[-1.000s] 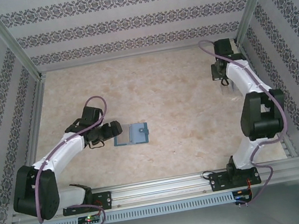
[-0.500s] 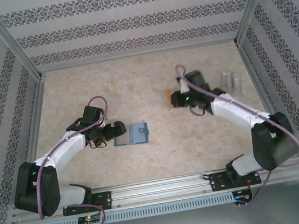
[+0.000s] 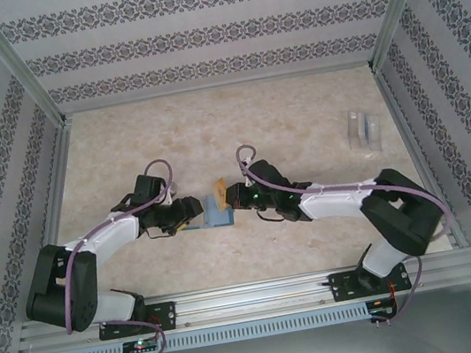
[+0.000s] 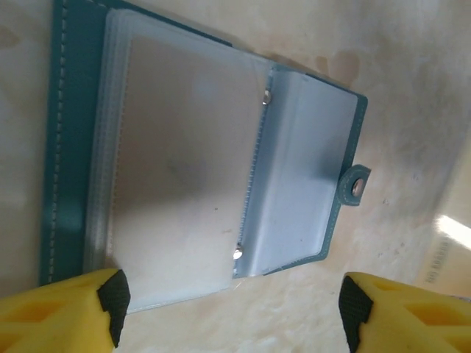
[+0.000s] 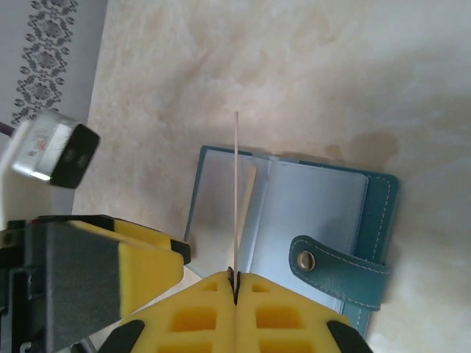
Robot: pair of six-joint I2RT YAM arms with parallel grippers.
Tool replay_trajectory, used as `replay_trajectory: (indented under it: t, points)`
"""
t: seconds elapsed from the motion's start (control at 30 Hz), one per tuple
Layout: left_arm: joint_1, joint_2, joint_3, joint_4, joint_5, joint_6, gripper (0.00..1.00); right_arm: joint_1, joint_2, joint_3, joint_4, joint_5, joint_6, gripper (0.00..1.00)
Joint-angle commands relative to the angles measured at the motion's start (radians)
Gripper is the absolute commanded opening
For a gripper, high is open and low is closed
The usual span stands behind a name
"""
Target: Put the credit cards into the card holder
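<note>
Swung in from the right half of the table since half a second ago, the right gripper (image 3: 231,195) now sits just over the card holder (image 3: 217,211), while the left gripper (image 3: 185,211) has edged up to the holder's left side. Teal with pale stitching, the holder lies opened flat near the middle of the table (image 3: 302,143), its frosted clear sleeves facing up and a snap tab (image 4: 357,182) sticking out of one short side. Its spread length runs roughly left to right between the two grippers. A tan credit card (image 3: 216,186) is pinched between the right gripper's closed yellow fingers (image 5: 280,309), standing on edge and reaching forward over the sleeves on the holder's right half; whether its tip touches them cannot be told. Left fingers (image 4: 66,305) stand spread, one tip over a near corner of the sleeves, nothing clamped. Both arms reach low and inward, the right stretched long, the left bent at the elbow.
</note>
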Motion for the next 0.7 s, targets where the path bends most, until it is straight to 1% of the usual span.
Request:
replay_trajectory:
  t: [0.0,0.03,0.13,0.2,0.23,0.27,0.3,0.4,0.47,0.67]
  points:
    - [-0.008,-0.005,-0.035,0.095,0.041,-0.050,0.51,0.004,0.051,0.025,0.109,-0.040,0.062,0.00]
    - [-0.008,-0.004,-0.038,0.097,0.047,-0.052,0.48,0.002,0.064,0.025,0.117,-0.046,0.064,0.00]
    - [-0.009,-0.010,-0.039,0.083,0.055,-0.050,0.47,0.007,0.094,0.026,0.146,-0.069,0.084,0.00]
    - [-0.010,-0.026,-0.009,0.006,0.008,-0.014,0.47,0.014,0.116,0.033,0.146,-0.079,0.089,0.00]
    - [-0.009,-0.036,0.013,-0.041,-0.030,0.004,0.48,0.017,0.128,0.033,0.152,-0.081,0.101,0.00]
    - [-0.008,-0.048,0.034,-0.089,-0.065,0.019,0.53,0.020,0.141,0.033,0.165,-0.086,0.112,0.00]
    - [-0.009,-0.057,0.048,-0.114,-0.089,0.024,0.59,0.021,0.153,0.035,0.175,-0.096,0.121,0.00]
    - [-0.008,-0.068,0.066,-0.153,-0.172,0.024,0.67,0.032,0.176,0.049,0.176,-0.108,0.117,0.00]
    - [-0.008,-0.035,0.075,-0.161,-0.202,0.030,0.67,0.035,0.191,0.055,0.177,-0.107,0.125,0.00]
    - [-0.009,0.091,0.055,-0.048,-0.148,0.021,0.61,0.043,0.232,0.072,0.190,-0.129,0.149,0.00]
